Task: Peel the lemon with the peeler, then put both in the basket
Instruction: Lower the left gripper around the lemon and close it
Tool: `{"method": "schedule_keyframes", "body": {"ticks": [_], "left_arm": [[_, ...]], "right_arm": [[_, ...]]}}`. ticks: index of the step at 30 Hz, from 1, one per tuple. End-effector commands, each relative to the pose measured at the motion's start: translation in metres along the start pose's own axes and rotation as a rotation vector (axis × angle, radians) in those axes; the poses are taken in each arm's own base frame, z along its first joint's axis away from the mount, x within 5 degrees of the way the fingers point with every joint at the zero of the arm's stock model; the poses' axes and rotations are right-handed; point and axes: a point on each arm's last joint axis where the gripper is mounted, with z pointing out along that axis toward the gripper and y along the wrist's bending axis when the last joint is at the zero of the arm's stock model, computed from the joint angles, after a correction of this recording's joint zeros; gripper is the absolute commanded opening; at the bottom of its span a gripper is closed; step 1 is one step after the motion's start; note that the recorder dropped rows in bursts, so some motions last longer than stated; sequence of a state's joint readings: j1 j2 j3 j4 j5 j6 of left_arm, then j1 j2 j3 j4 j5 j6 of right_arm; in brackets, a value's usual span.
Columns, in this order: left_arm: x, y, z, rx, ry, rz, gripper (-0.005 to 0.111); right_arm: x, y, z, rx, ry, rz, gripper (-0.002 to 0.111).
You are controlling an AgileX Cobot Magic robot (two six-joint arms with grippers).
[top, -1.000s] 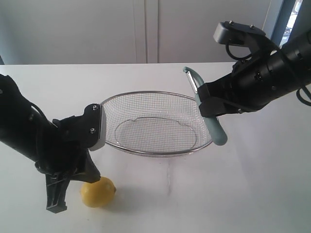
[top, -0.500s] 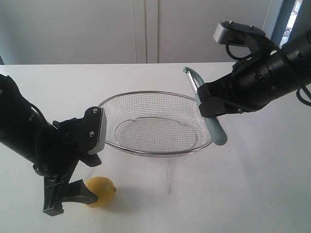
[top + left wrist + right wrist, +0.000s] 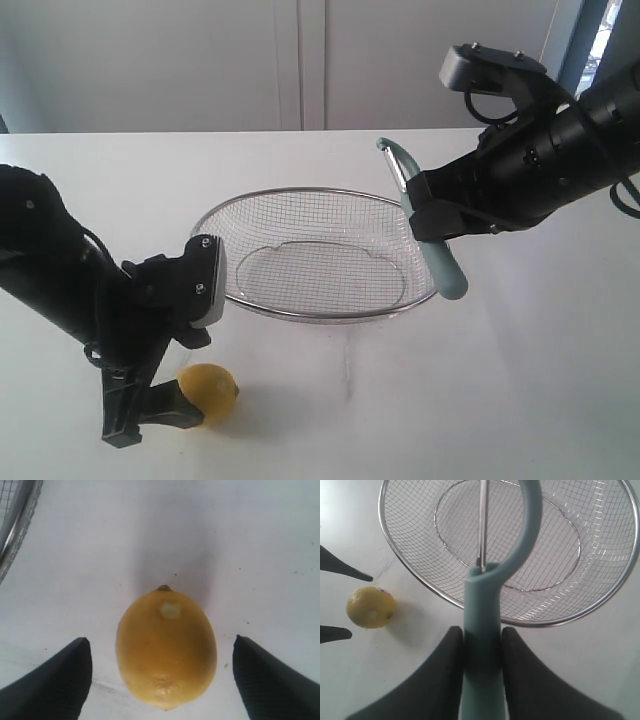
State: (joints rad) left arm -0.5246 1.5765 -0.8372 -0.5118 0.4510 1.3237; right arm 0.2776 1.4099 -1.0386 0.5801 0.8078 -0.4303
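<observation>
Left pincer (image 3: 155, 425) is down low at the surface (image 3: 520, 380), fingers (image 3: 50, 685) spread wide apart, and the lemon (image 3: 166, 650) sits right between them. My wrist view shows a clear strip of bare white on each side of it, so there is no contact on either side. The lemon lies on its side, nub pointing away from my wrist, with a small pale spot on the skin just behind the nub. The basket (image 3: 310, 316) stands just beyond it on the same surface. Its thick rim clips one corner of my left wrist view, near the lemon but apart from it. From the exterior view, the block of my left wrist covers part of the basket's left rim, and the lemon peeks out beside the lower finger. Over on the other side, my right pincer (image 3: 482, 632) is clamped on the peeler (image 3: 445, 265), one finger on each flank of the teal handle. The peeler is held up off the surface at the basket's right edge, curved head uppermost and leaning toward the middle, blade strip over the mesh. The mesh bowl itself holds nothing. A pale panelled wall (image 3: 300, 60) stands behind the surface.
</observation>
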Motion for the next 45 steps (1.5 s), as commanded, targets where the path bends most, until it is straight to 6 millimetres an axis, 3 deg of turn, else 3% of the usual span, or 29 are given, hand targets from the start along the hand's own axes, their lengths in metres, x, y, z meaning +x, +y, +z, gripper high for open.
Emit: {"method": "schedule_keyframes", "body": {"ticks": [1,7,45], "left_arm": [[0.000,-0.001,0.008,0.032,0.004,-0.011,0.079],[0.005,0.002,0.020,0.039,0.025,-0.025,0.079],[0.009,0.003,0.034,0.070,0.035,-0.057,0.079]], "right_arm": [[-0.003,-0.002,-0.003,0.004,-0.016,-0.006,0.000],[-0.003,-0.002,-0.003,0.004,-0.016,-0.006,0.000],[-0.003,-0.002,-0.003,0.005,-0.018,-0.012,0.000]]}}
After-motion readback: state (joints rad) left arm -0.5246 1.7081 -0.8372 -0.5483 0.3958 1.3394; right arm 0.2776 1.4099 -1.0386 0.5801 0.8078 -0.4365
